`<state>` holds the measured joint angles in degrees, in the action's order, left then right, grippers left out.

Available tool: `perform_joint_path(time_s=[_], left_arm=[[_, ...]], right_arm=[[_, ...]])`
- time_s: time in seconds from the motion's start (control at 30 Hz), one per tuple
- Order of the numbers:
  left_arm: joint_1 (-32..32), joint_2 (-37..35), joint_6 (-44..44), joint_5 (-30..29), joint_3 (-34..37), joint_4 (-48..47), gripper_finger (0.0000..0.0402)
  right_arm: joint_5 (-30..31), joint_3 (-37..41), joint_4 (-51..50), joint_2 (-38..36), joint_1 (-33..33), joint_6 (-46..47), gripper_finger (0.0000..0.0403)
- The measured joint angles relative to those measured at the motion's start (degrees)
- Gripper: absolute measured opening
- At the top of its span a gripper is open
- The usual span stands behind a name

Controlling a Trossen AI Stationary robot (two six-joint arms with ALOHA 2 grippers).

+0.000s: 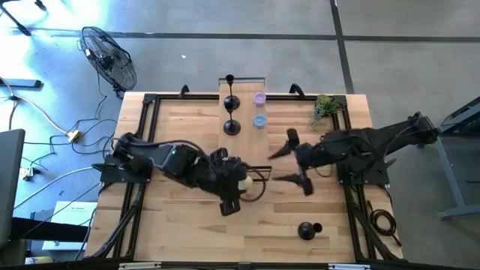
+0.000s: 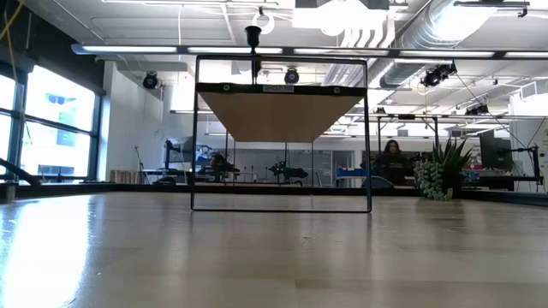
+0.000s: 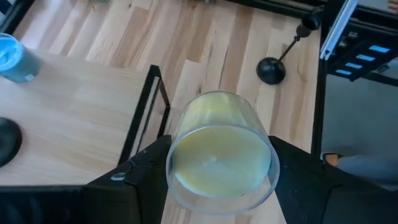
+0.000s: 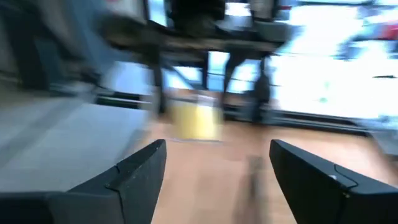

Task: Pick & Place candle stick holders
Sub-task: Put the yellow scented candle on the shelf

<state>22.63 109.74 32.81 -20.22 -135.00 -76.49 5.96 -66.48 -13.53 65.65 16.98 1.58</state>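
The left hand (image 3: pixel 217 180) grips a yellow glass candle (image 3: pixel 221 152) mid-tabletop, the right hand (image 1: pixel 294 159) hangs open, and swinging either could topple the candle stick holder (image 1: pixel 307 229) standing near the front edge.

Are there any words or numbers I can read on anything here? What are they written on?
None can be read for sure.
A small white label on the top bar of the black frame: too small to read.
The glass jar of yellow candle held by the left end effector: no label showing.
The blue cup, purple cup and standing candle stick holder: no writing visible.
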Motion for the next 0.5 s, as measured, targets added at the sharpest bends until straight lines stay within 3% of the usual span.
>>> perform_joint_path(time_s=[0.1, 0.5], left_arm=[[-2.0, -0.4, 0.0, 1.9, 0.0, -0.1, 0.0223], [-10.4, -0.6, -1.3, 7.7, 0.0, -2.0, 0.0223]], right_arm=[[7.5, 0.0, 0.0, 1.4, -0.4, -1.8, 0.0281], [5.0, 0.0, -1.5, 6.4, -1.2, 0.0, 0.0281]])
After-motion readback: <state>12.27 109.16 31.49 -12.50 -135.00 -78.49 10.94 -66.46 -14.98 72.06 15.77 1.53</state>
